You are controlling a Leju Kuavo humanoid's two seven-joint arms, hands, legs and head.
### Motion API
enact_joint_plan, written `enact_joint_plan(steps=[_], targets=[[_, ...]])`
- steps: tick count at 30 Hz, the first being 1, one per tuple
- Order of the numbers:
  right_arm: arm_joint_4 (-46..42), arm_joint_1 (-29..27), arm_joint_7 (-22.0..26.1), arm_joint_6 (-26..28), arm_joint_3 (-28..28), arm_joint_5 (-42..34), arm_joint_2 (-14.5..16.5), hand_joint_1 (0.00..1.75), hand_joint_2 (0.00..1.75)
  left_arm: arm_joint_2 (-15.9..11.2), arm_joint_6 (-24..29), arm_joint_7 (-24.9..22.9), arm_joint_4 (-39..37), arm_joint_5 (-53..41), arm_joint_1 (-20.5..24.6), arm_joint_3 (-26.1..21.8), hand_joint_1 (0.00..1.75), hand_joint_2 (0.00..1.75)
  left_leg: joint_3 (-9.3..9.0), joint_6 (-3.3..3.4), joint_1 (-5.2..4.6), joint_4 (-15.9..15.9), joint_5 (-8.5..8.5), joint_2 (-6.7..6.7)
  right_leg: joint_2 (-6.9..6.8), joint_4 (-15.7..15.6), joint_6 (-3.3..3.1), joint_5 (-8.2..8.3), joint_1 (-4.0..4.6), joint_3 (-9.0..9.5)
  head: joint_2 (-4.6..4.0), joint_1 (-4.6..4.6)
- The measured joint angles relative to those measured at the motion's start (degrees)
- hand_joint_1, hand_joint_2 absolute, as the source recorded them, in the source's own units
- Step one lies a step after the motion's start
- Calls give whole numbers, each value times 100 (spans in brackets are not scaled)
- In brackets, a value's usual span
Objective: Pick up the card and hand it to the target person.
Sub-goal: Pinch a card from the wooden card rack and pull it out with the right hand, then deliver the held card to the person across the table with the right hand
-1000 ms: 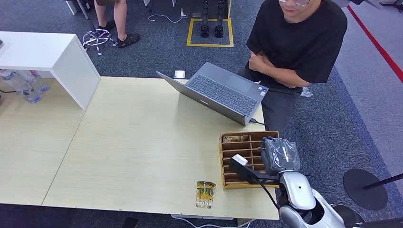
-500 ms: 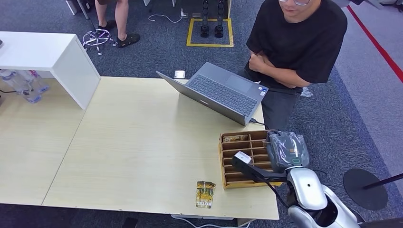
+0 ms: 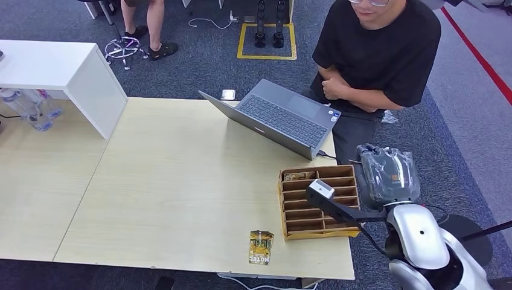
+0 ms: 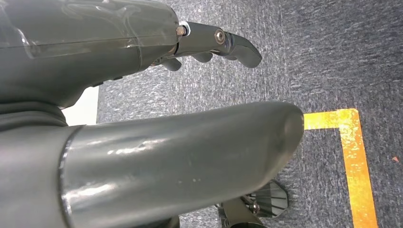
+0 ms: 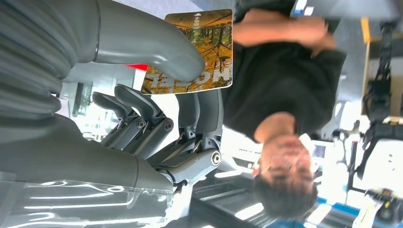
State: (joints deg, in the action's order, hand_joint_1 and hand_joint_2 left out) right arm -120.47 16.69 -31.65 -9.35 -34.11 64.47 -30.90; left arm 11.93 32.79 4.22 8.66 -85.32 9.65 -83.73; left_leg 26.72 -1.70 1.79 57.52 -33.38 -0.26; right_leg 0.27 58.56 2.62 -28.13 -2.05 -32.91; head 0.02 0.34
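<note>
a second autumn-print hotel card (image 3: 261,247) is lying on the pale wooden table (image 3: 181,181) near its front edge. the idle left hand (image 4: 209,45) is hanging released over the carpet, while the right hand (image 3: 389,175) is pinching the orange forest-print card (image 5: 192,50) under its thumb, beside the wooden slotted box (image 3: 317,202). the person in the black t-shirt (image 3: 380,54) is keeping arms folded, so the thin card could slip and fall if let go early.

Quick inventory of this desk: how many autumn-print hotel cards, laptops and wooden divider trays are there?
Autumn-print hotel cards: 3, one on the pale wooden table at, one in the tray, one held by the right hand at
Grey open laptops: 1
Wooden divider trays: 1
Total: 5
</note>
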Motion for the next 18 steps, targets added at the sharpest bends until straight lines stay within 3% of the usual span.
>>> enact_joint_plan(steps=[7, 18], targets=[[-294, 36, -13, 408, 412, -145, -193, 175, 175, 0, -13, 35, 0, 1, 0, 1, 0, 0, -1, 0, 0, 0, 0, 0, 0, 0, 0, 0, 0, 0, 0, -1], [127, -401, 626, 2701, 1454, 54, -180, 173, 175, 0, -131, 78, 0, -44, 1, 121, 0, 0, 12, 0, 0, 0, 0, -1, -2, 0, 0, 0, 0, 0, 0, 0]])
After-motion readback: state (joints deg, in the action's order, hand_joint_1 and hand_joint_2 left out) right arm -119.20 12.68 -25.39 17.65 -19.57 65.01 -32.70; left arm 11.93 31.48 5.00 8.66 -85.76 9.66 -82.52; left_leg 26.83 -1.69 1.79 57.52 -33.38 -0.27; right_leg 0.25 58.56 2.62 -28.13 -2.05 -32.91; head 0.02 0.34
